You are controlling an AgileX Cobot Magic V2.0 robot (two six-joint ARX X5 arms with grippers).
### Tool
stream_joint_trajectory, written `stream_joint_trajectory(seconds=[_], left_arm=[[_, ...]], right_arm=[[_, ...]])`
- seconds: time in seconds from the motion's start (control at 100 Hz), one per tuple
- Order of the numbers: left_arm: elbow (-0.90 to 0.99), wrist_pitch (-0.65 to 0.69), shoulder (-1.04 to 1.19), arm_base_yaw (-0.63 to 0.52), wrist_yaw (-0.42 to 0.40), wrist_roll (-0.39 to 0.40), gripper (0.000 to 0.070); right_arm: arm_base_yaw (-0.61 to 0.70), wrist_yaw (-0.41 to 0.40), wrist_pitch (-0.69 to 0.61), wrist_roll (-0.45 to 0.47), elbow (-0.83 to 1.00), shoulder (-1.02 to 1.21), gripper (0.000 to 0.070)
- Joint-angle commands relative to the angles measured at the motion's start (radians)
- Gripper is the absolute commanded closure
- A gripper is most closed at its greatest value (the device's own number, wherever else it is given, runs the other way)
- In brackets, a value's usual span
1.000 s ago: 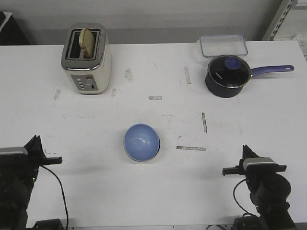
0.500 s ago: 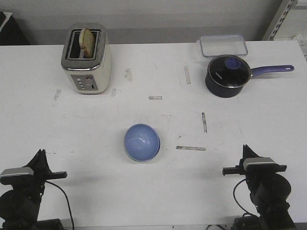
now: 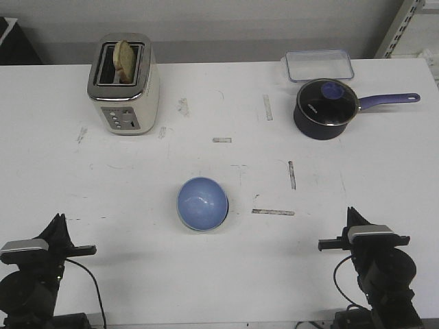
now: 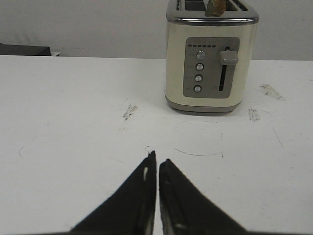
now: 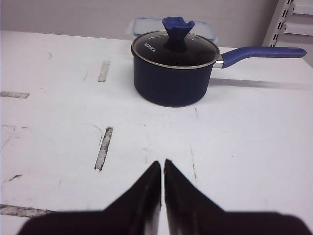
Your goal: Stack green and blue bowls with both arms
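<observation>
A: Left hand point(image 3: 82, 249) status?
B: Parked well above the near left edge of the surface point(image 3: 384, 171). Fingers pressed together, only a hairline slit between the tips, nothing in them. Wrist view confirms it: left hand point(image 4: 157, 161) narrow, empty.
A: What's ahead of it?
B: Toaster point(image 3: 123, 83) far out in front, well apart, bread slice point(image 3: 124, 61) standing in a slot. Its control panel point(image 4: 211, 67) faces the hand.
A: Bowls?
B: Blue bowl point(image 3: 202, 203) sits upright on the surface, ahead of and between the two hands, touching neither. A thin pale rim shows under its edge; can't tell if that's the green one nested below.
A: Right hand point(image 3: 328, 242)?
B: Near right edge, same story: tips closed to a narrow slit, empty. Right hand point(image 5: 162, 165) points at the saucepan point(image 5: 174, 72), well apart. Lid on, handle point(image 5: 263, 52) off to the right. Clear box point(image 3: 319, 65) just behind the pan.
</observation>
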Motion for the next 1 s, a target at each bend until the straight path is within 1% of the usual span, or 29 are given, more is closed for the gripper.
stream_joint_trajectory(seconds=[0.0,0.19,0.26,0.4,0.51,0.62,0.76,0.85,0.99], left_arm=[[0.013,0.01,0.002,0.002,0.0,-0.005,0.0698],[0.006,0.008,-0.01,-0.006,0.0,-0.005,0.0697],[-0.016,0.027,-0.033,-0.023,0.0,-0.005,0.0698],[-0.144,0.155,-0.119,-0.063,-0.001,-0.006,0.0698],[-0.269,0.258,-0.182,-0.063,-0.001,-0.006,0.0698],[-0.366,0.335,-0.181,-0.062,-0.001,-0.008,0.0698],[-0.47,0.437,-0.181,-0.06,-0.001,-0.064,0.0697],[-0.472,0.401,-0.181,-0.06,0.0,-0.081,0.0697],[-0.472,0.402,-0.181,-0.06,0.0,-0.081,0.0697]], right_arm=[[0.002,0.004,0.011,0.01,0.001,0.005,0.07],[0.002,0.004,0.011,0.01,0.001,0.005,0.07],[0.002,0.003,0.011,0.01,0.001,0.005,0.07],[0.002,0.004,0.011,0.01,0.001,0.005,0.07],[0.002,0.004,0.011,0.01,0.001,0.005,0.07],[0.002,0.004,0.011,0.01,0.001,0.005,0.07],[0.002,0.004,0.011,0.01,0.001,0.005,0.07],[0.002,0.004,0.011,0.01,0.001,0.004,0.07],[0.002,0.004,0.012,0.01,0.001,0.004,0.07]])
